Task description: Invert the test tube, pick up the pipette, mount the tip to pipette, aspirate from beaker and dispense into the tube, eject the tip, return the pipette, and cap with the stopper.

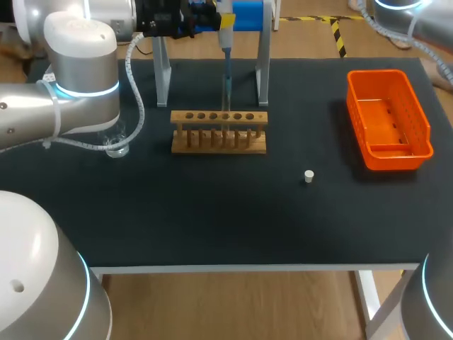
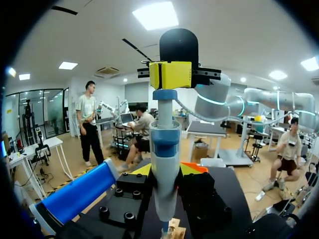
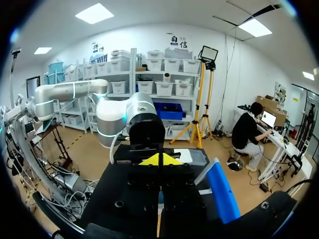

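Observation:
My left gripper (image 2: 167, 172) is shut on the white and blue pipette (image 2: 165, 149), holding it upright at the table's back, in front of the stand. The pipette (image 1: 226, 49) points down, its tip inside the mouth of the tube in the wooden tube rack (image 1: 219, 132). The tube itself is hard to make out. My right gripper (image 2: 172, 74) is shut, and its yellow tips rest on the pipette's blue plunger knob (image 2: 165, 94). The right wrist view shows those tips (image 3: 159, 160) together. A glass beaker (image 1: 117, 146) stands left of the rack. The white stopper (image 1: 308, 176) lies right of centre.
The pipette stand (image 1: 262, 64), with grey legs and a blue bar, rises behind the rack. An orange basket (image 1: 388, 120) sits at the right edge. My left arm's elbow (image 1: 81, 71) hangs over the table's left side, above the beaker.

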You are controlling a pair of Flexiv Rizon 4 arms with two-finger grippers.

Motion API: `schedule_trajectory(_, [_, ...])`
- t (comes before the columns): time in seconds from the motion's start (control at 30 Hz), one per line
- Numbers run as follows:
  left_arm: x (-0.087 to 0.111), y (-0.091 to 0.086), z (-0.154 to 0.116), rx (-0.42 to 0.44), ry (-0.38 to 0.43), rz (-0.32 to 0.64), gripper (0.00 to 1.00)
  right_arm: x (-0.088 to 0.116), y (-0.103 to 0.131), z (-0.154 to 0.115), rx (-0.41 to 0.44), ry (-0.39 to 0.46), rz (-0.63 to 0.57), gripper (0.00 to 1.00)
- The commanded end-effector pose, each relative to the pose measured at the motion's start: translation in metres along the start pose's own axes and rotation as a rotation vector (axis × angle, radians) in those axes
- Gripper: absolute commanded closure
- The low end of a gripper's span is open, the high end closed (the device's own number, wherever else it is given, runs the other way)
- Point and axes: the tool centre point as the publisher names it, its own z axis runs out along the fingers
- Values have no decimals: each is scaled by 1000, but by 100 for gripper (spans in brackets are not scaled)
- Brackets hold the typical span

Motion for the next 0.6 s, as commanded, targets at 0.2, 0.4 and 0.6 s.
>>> schedule_trajectory(0.2, [-1,-2,1,0,0,1,100,-1,-5,-1,11,2,4,100])
schedule_trajectory(0.4, [-1,-2,1,0,0,1,100,0,-10,0,17,5,6,100])
schedule_trajectory(0.6, [-1,-2,1,0,0,1,100,1,-15,3,27,11,10,100])
